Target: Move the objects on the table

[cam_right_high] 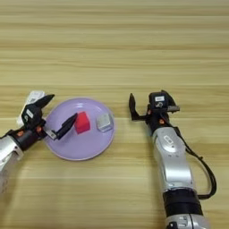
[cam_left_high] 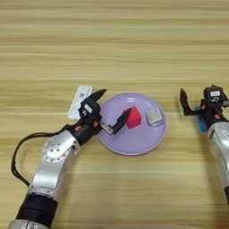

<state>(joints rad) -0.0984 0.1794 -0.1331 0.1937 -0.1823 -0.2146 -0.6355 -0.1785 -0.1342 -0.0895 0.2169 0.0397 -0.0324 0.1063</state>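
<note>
A round lilac plate (cam_left_high: 134, 144) lies on the table (cam_left_high: 116, 40) and holds a small red cube (cam_left_high: 133, 117) and a pale-grey square block (cam_left_high: 154, 116), side by side and a little apart. My left gripper (cam_left_high: 111, 108) is open over the plate's left rim. One finger is near the red cube and the other points up-right, with nothing between them. A long white stick (cam_left_high: 80, 100) lies just left of that gripper, partly hidden by it. My right gripper (cam_right_high: 149, 103) stands open to the right of the plate. A bright-blue bar (cam_left_high: 201, 123) shows partly from under its wrist.
A black cable (cam_left_high: 18, 156) loops beside my left arm near the front-left edge. Another cable (cam_right_high: 206, 174) hangs beside my right forearm. Bare wood spreads across the far half of the table.
</note>
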